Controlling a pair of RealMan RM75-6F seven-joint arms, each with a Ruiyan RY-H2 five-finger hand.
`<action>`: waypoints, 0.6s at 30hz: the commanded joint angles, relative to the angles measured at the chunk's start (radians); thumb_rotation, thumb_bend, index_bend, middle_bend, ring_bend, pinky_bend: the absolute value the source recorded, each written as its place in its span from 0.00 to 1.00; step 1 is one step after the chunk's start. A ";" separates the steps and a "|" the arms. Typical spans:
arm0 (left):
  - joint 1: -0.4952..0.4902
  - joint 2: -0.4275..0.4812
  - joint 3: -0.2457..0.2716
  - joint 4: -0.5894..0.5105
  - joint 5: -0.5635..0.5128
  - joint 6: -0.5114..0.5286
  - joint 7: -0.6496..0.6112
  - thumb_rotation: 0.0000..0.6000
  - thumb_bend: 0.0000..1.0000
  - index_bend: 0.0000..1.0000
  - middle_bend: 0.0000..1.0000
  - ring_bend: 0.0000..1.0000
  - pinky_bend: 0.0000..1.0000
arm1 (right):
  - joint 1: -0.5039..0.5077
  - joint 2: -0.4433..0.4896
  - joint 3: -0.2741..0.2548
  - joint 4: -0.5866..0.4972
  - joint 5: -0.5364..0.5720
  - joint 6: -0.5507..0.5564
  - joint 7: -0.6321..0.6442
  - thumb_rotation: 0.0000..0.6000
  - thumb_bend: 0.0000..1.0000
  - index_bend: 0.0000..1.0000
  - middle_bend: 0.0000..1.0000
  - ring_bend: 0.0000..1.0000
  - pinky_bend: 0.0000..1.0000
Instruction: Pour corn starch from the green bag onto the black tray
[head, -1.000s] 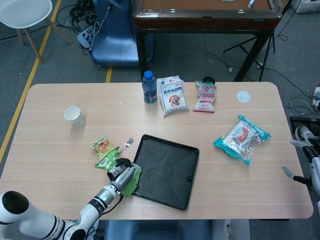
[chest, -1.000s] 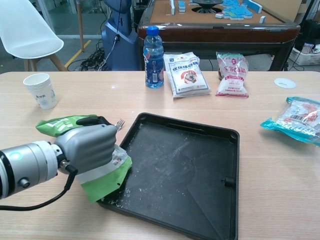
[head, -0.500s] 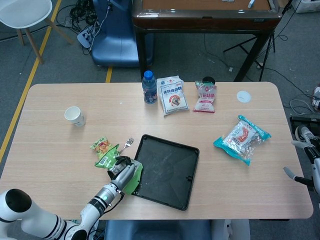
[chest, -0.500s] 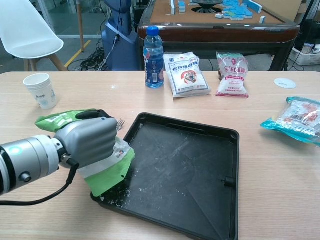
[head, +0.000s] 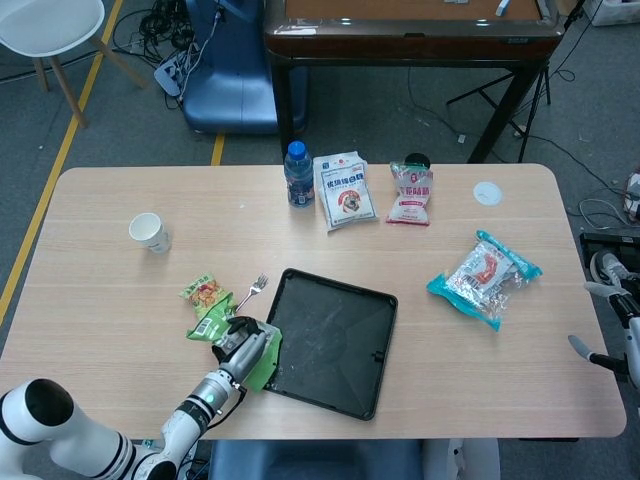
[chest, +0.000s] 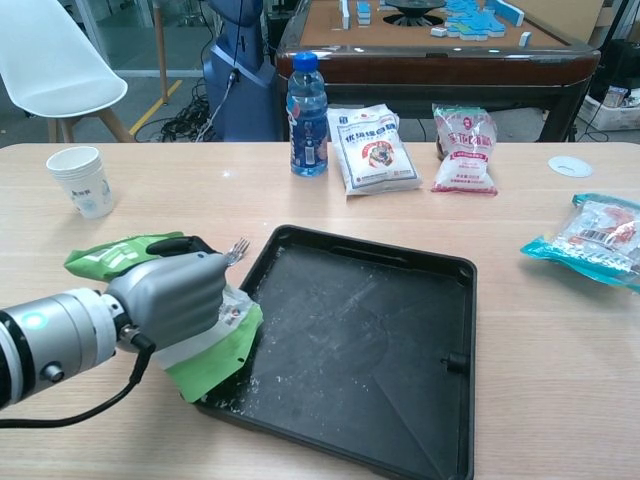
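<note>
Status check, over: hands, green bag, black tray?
Left hand grips green plastic bag, low end at black rectangular tray near-left rim. Right hand off the table's right edge, holding nothing. Metal fork lies beside tray, clear of the pour.

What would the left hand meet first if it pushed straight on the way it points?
Probably the black tray: the left hand, gripping the green bag, already reaches its near-left rim.
</note>
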 joint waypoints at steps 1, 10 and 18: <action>-0.014 0.016 -0.006 -0.029 0.005 0.011 -0.004 1.00 0.43 0.43 0.57 0.57 0.80 | 0.000 -0.001 0.000 0.001 0.000 -0.001 0.001 1.00 0.10 0.28 0.32 0.15 0.18; -0.031 0.031 -0.013 -0.048 -0.002 0.020 -0.034 1.00 0.43 0.43 0.57 0.57 0.80 | -0.006 0.000 0.001 0.004 0.001 0.007 0.006 1.00 0.10 0.28 0.32 0.15 0.18; -0.023 -0.042 0.011 0.043 -0.069 -0.014 -0.031 1.00 0.43 0.43 0.57 0.57 0.80 | -0.009 -0.001 0.000 0.008 0.004 0.005 0.008 1.00 0.10 0.28 0.32 0.15 0.18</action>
